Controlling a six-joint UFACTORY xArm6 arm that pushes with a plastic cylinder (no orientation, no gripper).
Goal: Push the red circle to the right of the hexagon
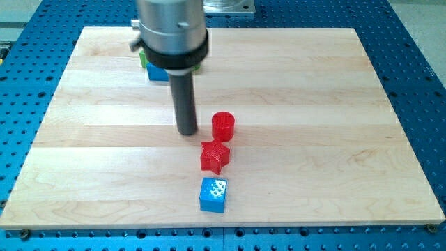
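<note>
Camera view: my tip just left of red circle, apart; red star below; no jaws

Wooden board: pale planks, visible grain, smooth satin finish. Blue metal table: perforated, slightly glossy. Rod: dark, matt; my tip just at 9 o'clock of red circle. Rod's collar: brushed silvery metal, black band below. Red circle, red star, blue cube: plastic, ridged, printed-looking texture. Blue block and green block: plastic-looking, mostly hidden.
</note>
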